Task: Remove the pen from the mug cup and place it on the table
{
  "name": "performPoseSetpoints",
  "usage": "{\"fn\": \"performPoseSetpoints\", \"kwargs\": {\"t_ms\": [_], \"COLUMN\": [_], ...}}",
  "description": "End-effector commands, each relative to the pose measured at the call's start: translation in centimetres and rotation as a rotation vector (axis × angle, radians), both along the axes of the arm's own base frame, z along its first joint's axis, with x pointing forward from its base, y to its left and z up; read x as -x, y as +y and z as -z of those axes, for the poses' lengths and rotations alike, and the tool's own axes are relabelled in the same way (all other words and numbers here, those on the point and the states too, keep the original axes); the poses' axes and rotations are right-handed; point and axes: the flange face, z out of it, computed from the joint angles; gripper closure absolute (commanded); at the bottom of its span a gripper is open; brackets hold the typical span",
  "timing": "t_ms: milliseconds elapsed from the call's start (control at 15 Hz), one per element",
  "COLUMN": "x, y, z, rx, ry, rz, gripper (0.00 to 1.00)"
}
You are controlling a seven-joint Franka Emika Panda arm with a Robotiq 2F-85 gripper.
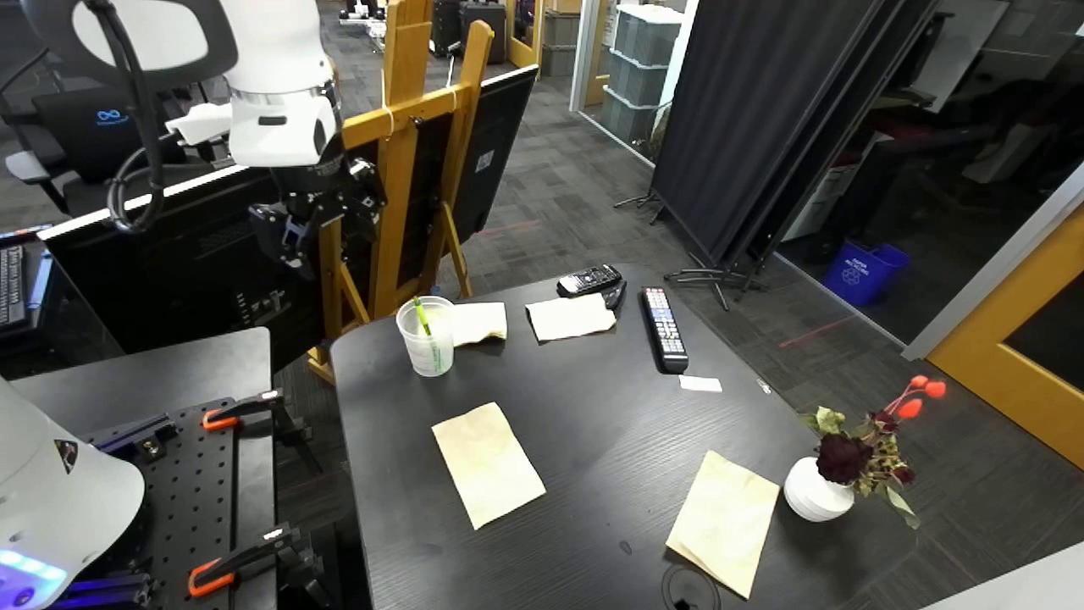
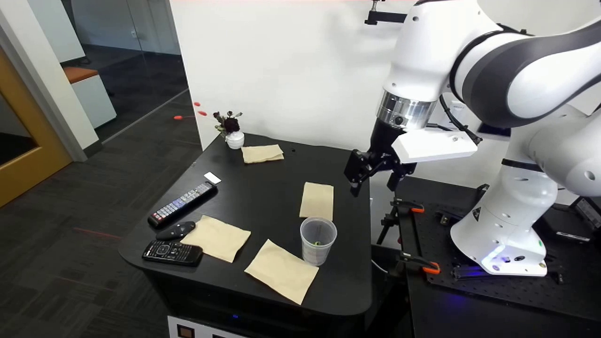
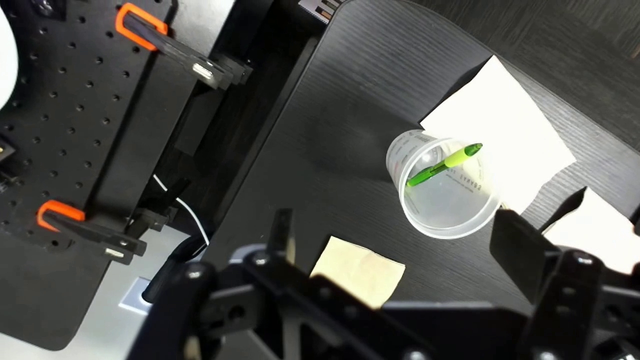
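Gripper [image 2: 374,186] spread wide, apart from pen [image 3: 446,165]

1. in an exterior view, cup [image 2: 315,257] hides most of pen [image 2: 317,243] from me.
2. wrist view: gripper [image 3: 395,225] blurred, cut by bottom edge.
3. in an exterior view, cup print [image 1: 436,353] too small to read.

Chair back [image 1: 89,140]: you are seeing a blue looped logo [image 1: 110,116], lettering under it too small to read.
Blue bin [image 1: 865,273]: you are reading "RECYCLING" in white, above an arrows sign [image 1: 849,276].
Mug cup [image 3: 445,200]: you are facing printed lines too unclear to read.
Dark panel [image 1: 500,127]: you are seeing a square label [image 1: 484,161], too fine to read.
Long remote [image 2: 183,205]: you are seeing key markings, too small.
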Motion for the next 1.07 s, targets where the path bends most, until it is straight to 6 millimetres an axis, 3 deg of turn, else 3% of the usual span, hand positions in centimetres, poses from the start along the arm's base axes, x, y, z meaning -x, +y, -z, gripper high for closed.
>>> {"fn": "performPoseSetpoints", "kwargs": {"t_ms": [0, 267, 333, 667, 1000], "x": [0.0, -1.0, -2.8, -5.0, -5.4], "y": [0.0, 0.4, 0.3, 0.5, 0.1], "z": [0.0, 1.2, 2.1, 4.8, 7.1], "rx": [-0.001, 0.064, 0.081, 0.105, 0.012], "ry": [0.001, 0.016, 0.025, 0.028, 0.015], "rz": [0.001, 0.123, 0.161, 0.321, 0.389], "gripper": [0.00, 0.00, 0.00, 0.00, 0.00]}}
